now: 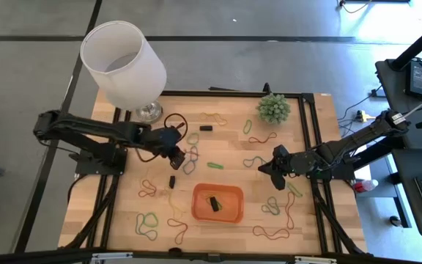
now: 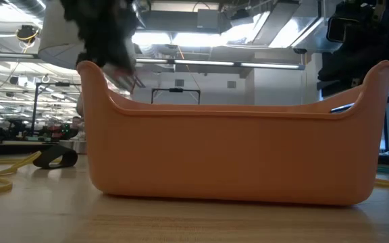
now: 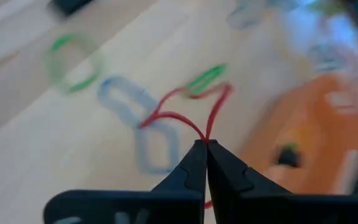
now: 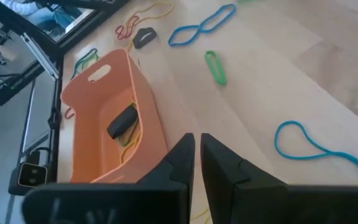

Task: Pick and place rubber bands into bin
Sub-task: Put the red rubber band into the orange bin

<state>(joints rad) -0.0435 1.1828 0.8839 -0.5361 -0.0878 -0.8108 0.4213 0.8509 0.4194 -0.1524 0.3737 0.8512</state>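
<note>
— Left gripper (image 3: 205,149)?
— Pinched shut on a red rubber band (image 3: 185,115), loop dangling free above the tabletop (image 1: 306,235); beyond the bin's (image 1: 217,202) far-left corner, toward the white lampshade (image 1: 123,62). Seen from overhead, only a dark blur at (image 1: 178,152); band barely discernible there.
— Right gripper (image 4: 196,155)?
— Hanging to the right of the bin, fingers nearly together with a thin slit between, nothing in them. Overhead at (image 1: 278,174).
— Inside the bin?
— One small black piece (image 4: 122,121) and a yellowish band under it, mostly covered. From tabletop level, contents entirely hidden behind the orange wall (image 2: 235,155).
— Other rubber bands?
— Scattered all around the bin: green one (image 4: 215,66) and blue figure-eight (image 4: 202,26) beyond its far side, another blue loop (image 4: 316,148) to its right, cut off at the frame edge. Red and green ones near its front-left corner (image 1: 149,224). Left wrist view heavily blurred; pale blue loops (image 3: 138,121) just below the held band, colours only roughly readable.
— Anything else?
— Small green plant (image 1: 273,108) well beyond the bin.
</note>
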